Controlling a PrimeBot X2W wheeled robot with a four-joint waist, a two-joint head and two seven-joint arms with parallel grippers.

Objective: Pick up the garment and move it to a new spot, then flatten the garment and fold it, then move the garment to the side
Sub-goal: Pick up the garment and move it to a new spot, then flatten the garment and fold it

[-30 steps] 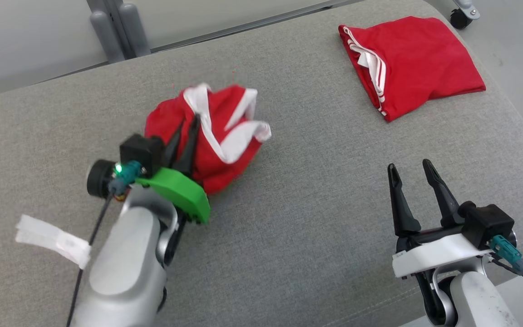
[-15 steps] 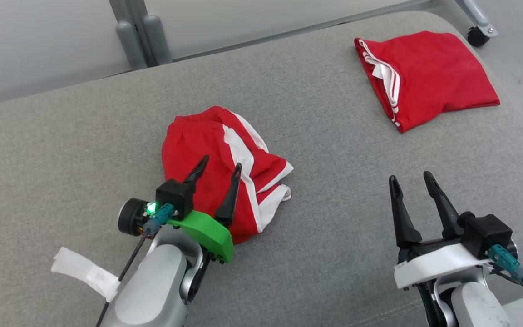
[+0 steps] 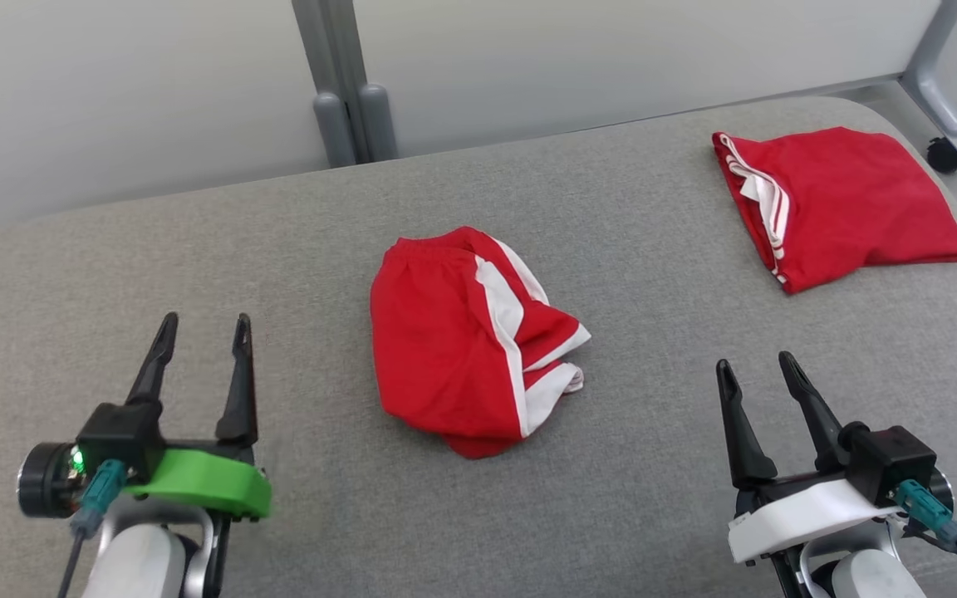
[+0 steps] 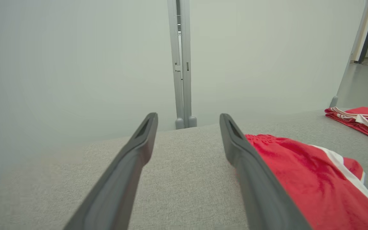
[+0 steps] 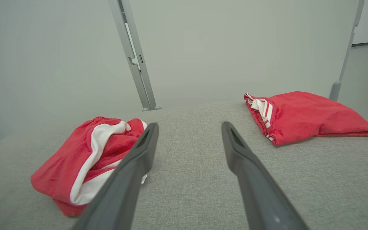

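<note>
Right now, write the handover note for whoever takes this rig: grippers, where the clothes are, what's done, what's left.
Left gripper: open, empty, over the cushion, left of the shorts.
Right gripper: open, empty, right of the shorts.
Shorts: crumpled in the middle of the cushion, touched by neither gripper. A second red garment lies folded at the far right.
Done: shorts are down, not held.
Left: flatten, fold, move aside.
</note>
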